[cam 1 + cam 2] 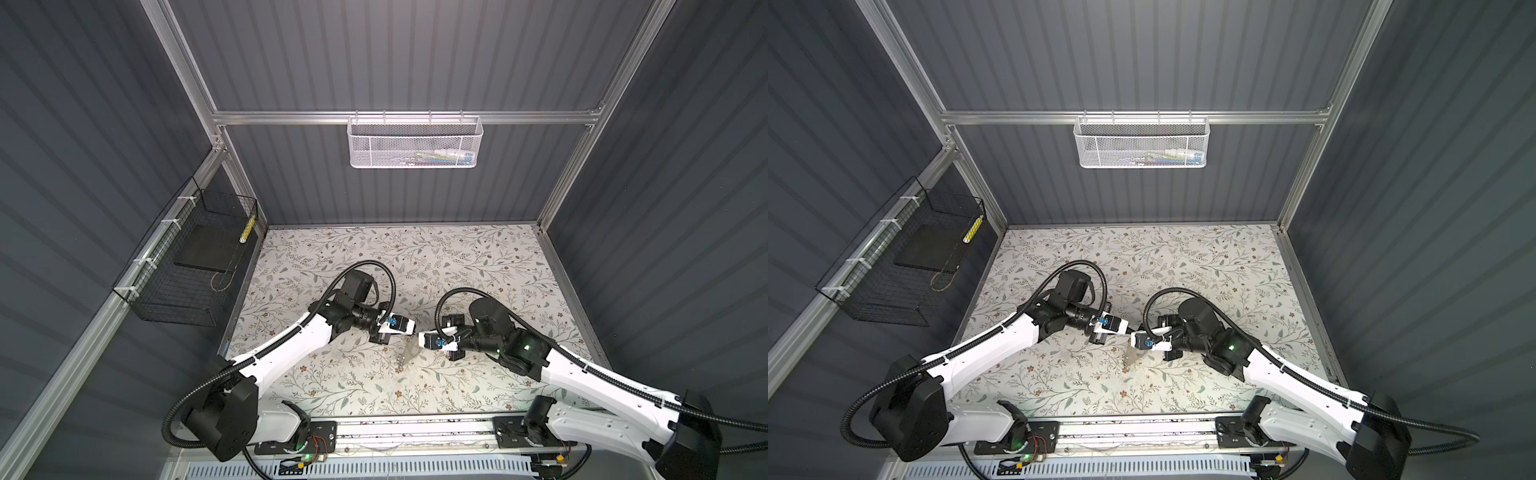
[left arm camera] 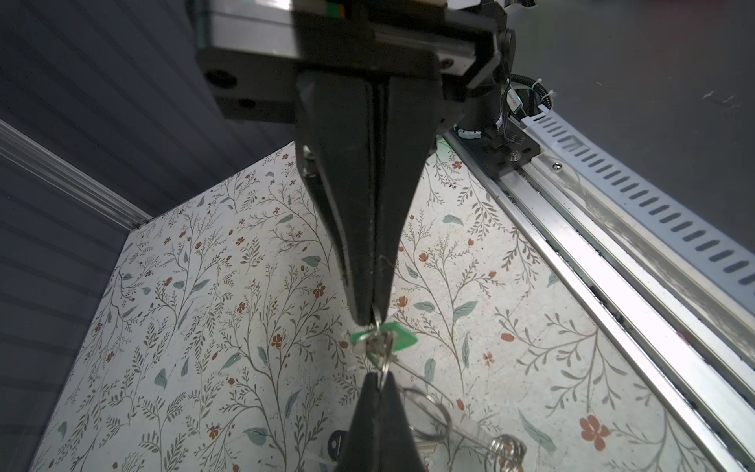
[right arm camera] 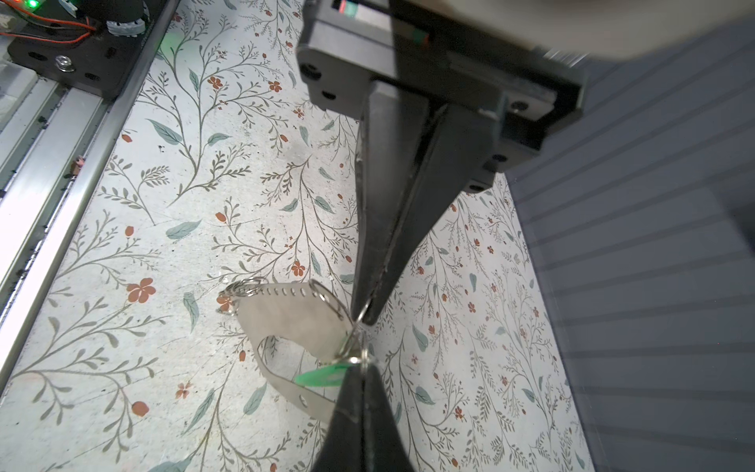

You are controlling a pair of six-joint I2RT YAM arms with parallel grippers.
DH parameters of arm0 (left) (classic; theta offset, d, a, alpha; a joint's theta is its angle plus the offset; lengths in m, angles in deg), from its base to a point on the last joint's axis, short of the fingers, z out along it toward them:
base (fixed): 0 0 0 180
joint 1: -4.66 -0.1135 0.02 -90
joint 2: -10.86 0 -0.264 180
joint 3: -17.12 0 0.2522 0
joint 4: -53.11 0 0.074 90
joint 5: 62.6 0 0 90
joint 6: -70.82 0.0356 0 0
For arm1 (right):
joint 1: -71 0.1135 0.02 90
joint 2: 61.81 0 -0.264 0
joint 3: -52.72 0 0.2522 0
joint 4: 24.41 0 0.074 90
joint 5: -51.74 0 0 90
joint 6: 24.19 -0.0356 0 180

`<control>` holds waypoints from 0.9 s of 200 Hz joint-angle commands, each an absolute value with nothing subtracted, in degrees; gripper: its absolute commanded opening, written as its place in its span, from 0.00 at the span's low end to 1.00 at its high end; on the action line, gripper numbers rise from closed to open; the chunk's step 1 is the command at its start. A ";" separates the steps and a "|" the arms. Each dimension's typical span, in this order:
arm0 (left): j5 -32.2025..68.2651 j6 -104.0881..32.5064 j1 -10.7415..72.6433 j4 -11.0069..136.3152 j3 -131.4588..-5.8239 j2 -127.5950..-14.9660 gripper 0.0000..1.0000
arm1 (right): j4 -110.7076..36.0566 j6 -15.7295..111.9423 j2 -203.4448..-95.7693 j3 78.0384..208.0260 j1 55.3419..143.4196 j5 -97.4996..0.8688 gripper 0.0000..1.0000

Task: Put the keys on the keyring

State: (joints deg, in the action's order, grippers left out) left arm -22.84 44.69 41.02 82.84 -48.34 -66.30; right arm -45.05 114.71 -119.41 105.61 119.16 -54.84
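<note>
My two grippers meet tip to tip above the middle of the floral table. The left gripper (image 1: 414,330) (image 2: 378,380) is shut on a thin metal ring at a corner of the keyring (image 3: 286,316). The keyring is a flat grey plate with an oval cutout and a row of holes. It hangs below both grippers (image 1: 409,350) (image 1: 1133,353). The right gripper (image 1: 419,335) (image 3: 359,363) is shut on the small ring of the green tag (image 3: 322,376) (image 2: 394,334), right against the plate's corner. A black oval key head (image 2: 336,443) peeks from behind my left fingers; whether it hangs or lies I cannot tell.
A white mesh basket (image 1: 415,141) hangs on the back wall. A black wire basket (image 1: 187,266) is fixed to the left wall. An aluminium rail (image 1: 415,432) with both arm bases runs along the table's front edge. Dark ribbed walls enclose the table (image 1: 478,266).
</note>
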 commanded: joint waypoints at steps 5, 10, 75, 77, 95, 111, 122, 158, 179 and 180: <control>-24.56 44.20 41.31 84.97 -50.62 -66.95 0.00 | -45.07 116.02 -119.81 107.39 119.86 -55.49 0.00; -24.65 44.26 41.31 85.07 -50.66 -67.00 0.00 | -45.20 116.09 -119.81 107.37 119.95 -55.49 0.00; -24.70 43.10 41.25 84.26 -50.94 -66.94 0.00 | -48.23 119.47 -120.34 107.72 121.28 -53.38 0.00; -24.67 42.95 41.30 84.21 -50.95 -66.86 0.00 | -48.20 119.56 -120.34 107.75 121.34 -53.25 0.00; -24.66 42.35 41.31 83.87 -50.81 -66.75 0.00 | -48.21 120.96 -120.25 107.27 122.10 -51.39 0.00; -24.54 41.78 41.31 83.42 -50.58 -66.57 0.00 | -47.99 121.83 -120.12 106.70 122.65 -49.72 0.00; -24.28 41.46 41.29 83.40 -50.47 -66.42 0.00 | -46.98 122.14 -119.83 106.00 122.89 -48.67 0.00; -23.47 40.58 41.27 82.47 -49.84 -65.65 0.00 | -44.65 121.86 -119.30 104.10 123.13 -45.88 0.00; -23.32 40.30 41.30 82.43 -49.73 -65.34 0.00 | -43.43 121.07 -118.87 102.99 123.12 -44.72 0.00; -23.32 40.31 41.30 82.38 -49.68 -65.30 0.00 | -43.40 120.99 -118.86 102.97 123.12 -44.75 0.00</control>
